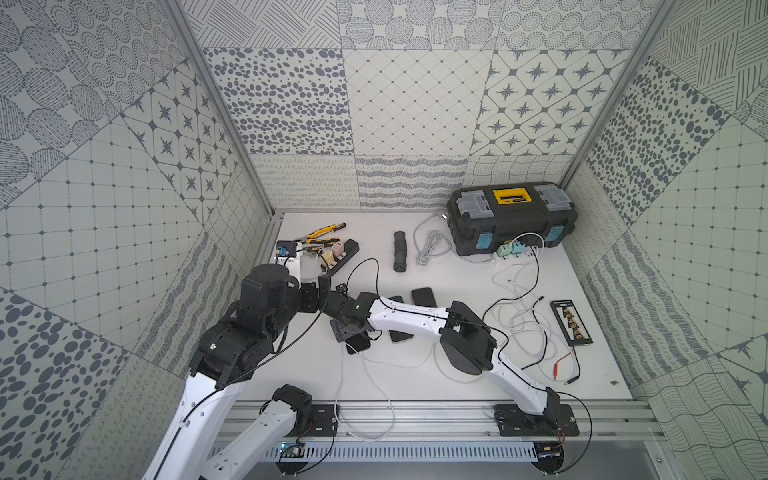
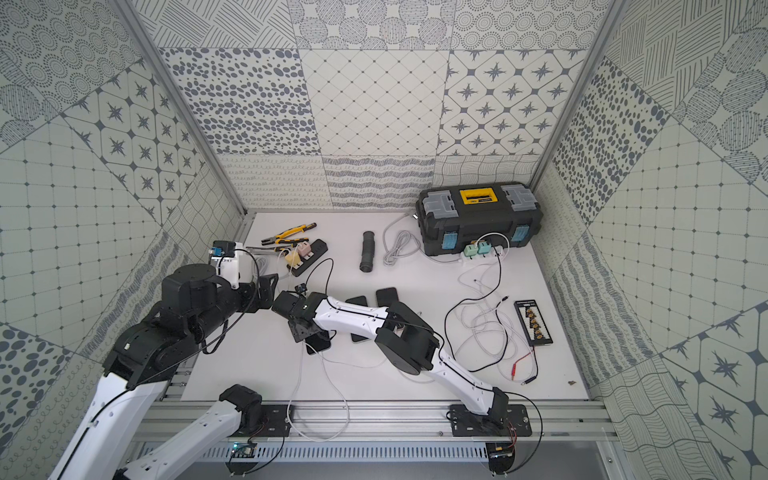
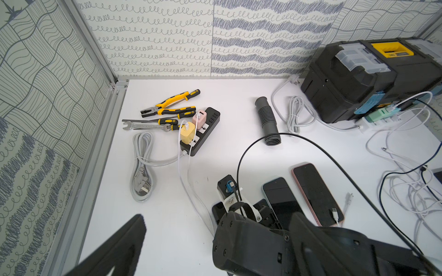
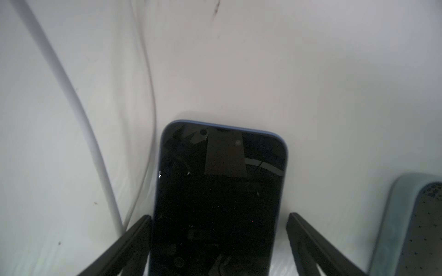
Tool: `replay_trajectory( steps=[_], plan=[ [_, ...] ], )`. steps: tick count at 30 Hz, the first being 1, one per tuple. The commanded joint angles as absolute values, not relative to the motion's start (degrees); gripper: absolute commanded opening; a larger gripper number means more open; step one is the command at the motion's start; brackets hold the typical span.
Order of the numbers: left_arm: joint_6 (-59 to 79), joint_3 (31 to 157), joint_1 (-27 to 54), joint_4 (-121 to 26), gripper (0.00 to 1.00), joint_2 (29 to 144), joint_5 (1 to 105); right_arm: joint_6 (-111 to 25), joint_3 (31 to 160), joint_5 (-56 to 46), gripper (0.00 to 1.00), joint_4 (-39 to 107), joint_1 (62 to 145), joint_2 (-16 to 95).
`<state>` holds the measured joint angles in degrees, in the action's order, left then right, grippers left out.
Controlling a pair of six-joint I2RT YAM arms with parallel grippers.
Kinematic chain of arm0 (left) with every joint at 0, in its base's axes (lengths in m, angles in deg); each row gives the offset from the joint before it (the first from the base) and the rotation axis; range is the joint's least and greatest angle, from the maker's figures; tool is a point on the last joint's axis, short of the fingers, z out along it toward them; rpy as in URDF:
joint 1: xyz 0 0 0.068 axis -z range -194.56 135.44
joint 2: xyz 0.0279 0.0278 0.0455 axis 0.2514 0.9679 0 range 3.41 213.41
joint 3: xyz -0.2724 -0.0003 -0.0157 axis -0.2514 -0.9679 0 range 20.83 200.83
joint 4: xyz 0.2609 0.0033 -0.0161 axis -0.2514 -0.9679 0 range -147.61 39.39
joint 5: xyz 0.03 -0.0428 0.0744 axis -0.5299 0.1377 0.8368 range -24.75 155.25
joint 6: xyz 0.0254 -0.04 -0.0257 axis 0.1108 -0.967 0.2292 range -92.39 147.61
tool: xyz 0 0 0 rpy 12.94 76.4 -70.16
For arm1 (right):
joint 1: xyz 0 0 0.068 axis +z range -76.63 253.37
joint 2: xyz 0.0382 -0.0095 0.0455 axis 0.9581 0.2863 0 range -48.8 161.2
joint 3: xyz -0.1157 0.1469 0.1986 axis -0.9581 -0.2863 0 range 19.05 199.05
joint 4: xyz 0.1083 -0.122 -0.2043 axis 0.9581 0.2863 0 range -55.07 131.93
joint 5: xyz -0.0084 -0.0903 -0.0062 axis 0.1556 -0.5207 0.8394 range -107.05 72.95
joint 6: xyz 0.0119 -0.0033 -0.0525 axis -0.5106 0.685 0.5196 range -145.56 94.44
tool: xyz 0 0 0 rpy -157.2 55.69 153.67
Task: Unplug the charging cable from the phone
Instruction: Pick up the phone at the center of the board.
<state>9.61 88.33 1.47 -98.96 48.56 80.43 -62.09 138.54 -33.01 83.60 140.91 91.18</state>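
Observation:
A black-screened phone [image 4: 220, 191] with a blue rim lies flat on the white table; in both top views only its near end shows, phone [image 1: 358, 344] and phone [image 2: 319, 344]. The white charging cable [image 1: 341, 374] runs from that near end toward the front rail; its plug is hidden. My right gripper [image 4: 218, 215] is low over the phone and open, one finger at each long edge, with a gap on one side. My left gripper [image 1: 326, 297] hovers open just left of the right wrist, holding nothing.
Other phones [image 1: 424, 296] lie just right of the target, one in a light-blue case [image 4: 411, 227]. A black power strip [image 1: 343, 253] with chargers, pliers [image 1: 324, 232], a corrugated hose [image 1: 401, 251], a toolbox [image 1: 513, 218] and tangled cables [image 1: 523, 324] surround them.

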Motion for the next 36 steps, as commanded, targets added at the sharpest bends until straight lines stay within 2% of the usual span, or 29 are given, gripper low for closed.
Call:
replay_trajectory(
  steps=[1,13,22,30,36],
  plan=[
    [10.9,88.3,1.3,-95.8,0.98,48.7,80.4,-62.0,138.2,-34.8,0.85,84.5,141.1,92.5],
    [10.3,88.7,1.4,-95.1,0.98,48.5,79.6,-60.3,136.2,-37.7,0.63,84.4,139.7,87.7],
    [10.3,86.8,1.3,-92.1,0.98,47.1,75.7,-55.8,132.9,-36.1,0.51,80.2,137.4,79.0],
    [10.9,85.4,1.3,-88.6,0.98,46.5,69.8,-51.7,122.2,-25.5,0.47,70.7,133.2,67.9],
    [11.9,85.2,1.3,-86.2,0.98,46.4,63.4,-49.9,110.5,-10.5,0.46,59.2,128.5,58.5]
  ],
)
